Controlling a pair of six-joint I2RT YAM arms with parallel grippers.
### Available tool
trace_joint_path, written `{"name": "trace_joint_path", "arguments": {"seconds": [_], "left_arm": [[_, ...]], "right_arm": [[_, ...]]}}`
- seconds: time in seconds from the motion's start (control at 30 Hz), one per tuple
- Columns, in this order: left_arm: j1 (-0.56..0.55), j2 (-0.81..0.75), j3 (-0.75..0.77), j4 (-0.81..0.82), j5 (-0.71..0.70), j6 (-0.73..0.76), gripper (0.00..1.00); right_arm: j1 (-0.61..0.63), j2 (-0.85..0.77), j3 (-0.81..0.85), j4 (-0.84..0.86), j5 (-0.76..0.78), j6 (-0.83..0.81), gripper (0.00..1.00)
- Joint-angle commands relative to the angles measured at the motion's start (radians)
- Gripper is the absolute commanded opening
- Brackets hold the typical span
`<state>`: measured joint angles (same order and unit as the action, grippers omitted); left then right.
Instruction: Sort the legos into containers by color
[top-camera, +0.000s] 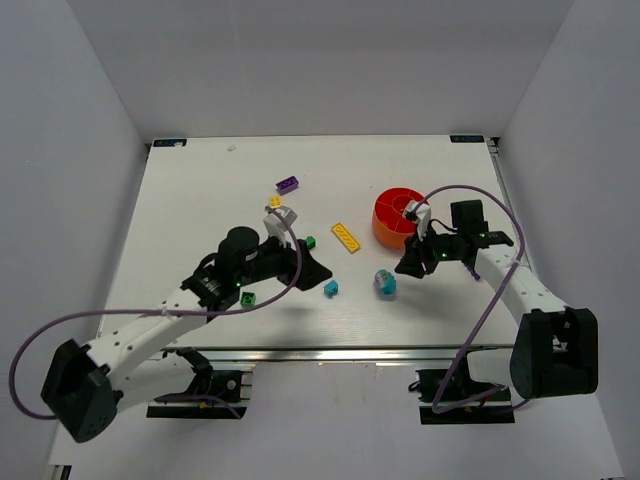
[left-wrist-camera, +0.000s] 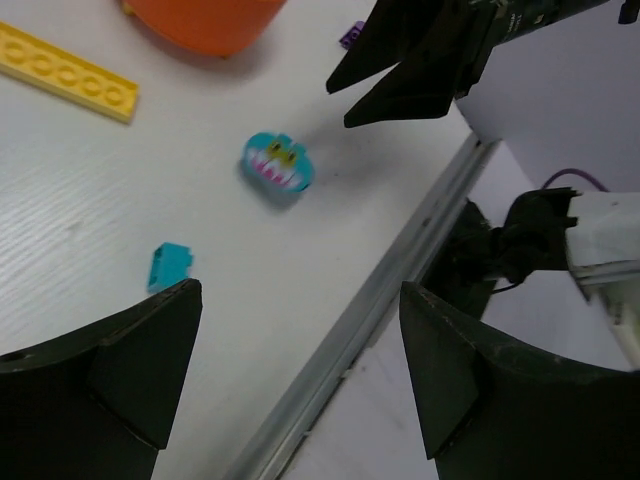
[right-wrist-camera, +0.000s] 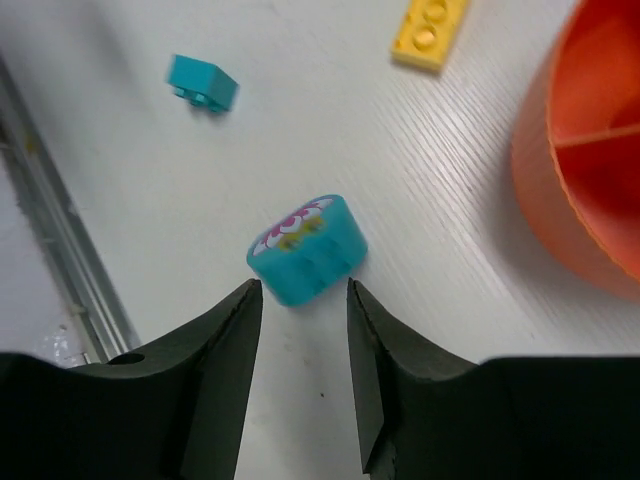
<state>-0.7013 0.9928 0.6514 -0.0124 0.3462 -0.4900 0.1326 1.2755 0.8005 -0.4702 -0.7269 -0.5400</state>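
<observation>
Eight loose pieces lie on the white table (top-camera: 200, 200), all outside the orange-red bowl (top-camera: 385, 228). Its inner dividers show from above, but I cannot tell what lies in it. A teal rounded piece (right-wrist-camera: 305, 250) with a printed toothy face sits on the near side of the bowl, apart from its wall. Right gripper (right-wrist-camera: 303, 295) hangs just over that piece on its right side. Its jaws are partly drawn in with a narrow gap between them, and nothing is pinched. A long yellow plate (top-camera: 347, 237) lies flat just left of the bowl. A small teal brick (top-camera: 331, 289) sits left of the bowl and nearer the arm bases. A green brick (top-camera: 311, 242) lies further left of the bowl than the plate. A purple brick (top-camera: 288, 185) and a small yellow brick (top-camera: 274, 201) are left of the bowl towards the far edge. A second green brick (top-camera: 247, 298) sits well left of the bowl, beside the left arm. Left gripper (left-wrist-camera: 300, 300) hovers left of the bowl, jaws spread wide and empty.
</observation>
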Motion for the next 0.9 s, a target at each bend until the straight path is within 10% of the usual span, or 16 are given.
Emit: {"name": "trace_joint_path", "arguments": {"seconds": [0.0, 0.5, 0.6, 0.87], "left_arm": [[0.006, 0.094, 0.062, 0.25, 0.137, -0.159, 0.89], [-0.013, 0.328, 0.201, 0.138, 0.114, -0.058, 0.76], [0.0, 0.258, 0.209, 0.025, 0.079, 0.009, 0.76], [0.01, -0.052, 0.192, -0.314, -0.245, 0.179, 0.9]], "right_arm": [[0.005, -0.044, 0.062, -0.077, -0.195, -0.129, 0.45], [0.05, -0.073, -0.032, 0.024, -0.149, -0.113, 0.7], [0.12, -0.068, -0.063, 0.051, -0.141, -0.158, 0.89], [0.313, 0.056, -0.06, 0.215, 0.099, -0.098, 0.89]]}}
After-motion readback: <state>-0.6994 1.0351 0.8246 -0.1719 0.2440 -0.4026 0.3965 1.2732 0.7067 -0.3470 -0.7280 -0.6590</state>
